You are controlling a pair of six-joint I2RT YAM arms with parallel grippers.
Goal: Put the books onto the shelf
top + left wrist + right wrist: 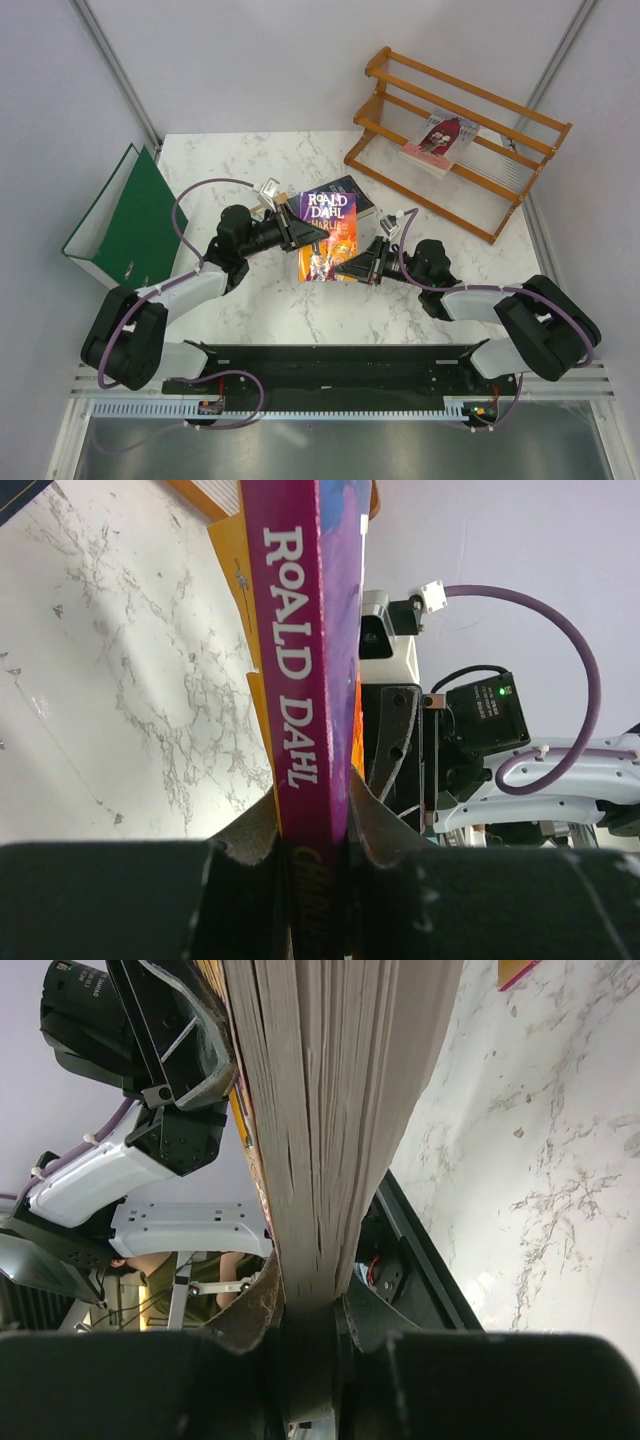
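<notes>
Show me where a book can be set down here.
Bare marble between the green ring binder and the dark book; shelf slats right of the pink book. Crowded: the centre, where the left gripper and right gripper clamp the Roald Dahl book.

The purple-and-yellow book (328, 235) is held aloft near the dark blue book (352, 192); the pink book (440, 140) leans on the orange shelf (470, 90)

The left arm (190, 285) and the right arm (470, 297) both angled inward from their bases, wrists facing each other across the middle. The left claw (303, 232) was clamped on the spine of the purple-and-yellow book (332, 225). The right claw (352, 268) gripped its page edge from the opposite side, fingers (250, 1305) pressed against the paper.
</notes>
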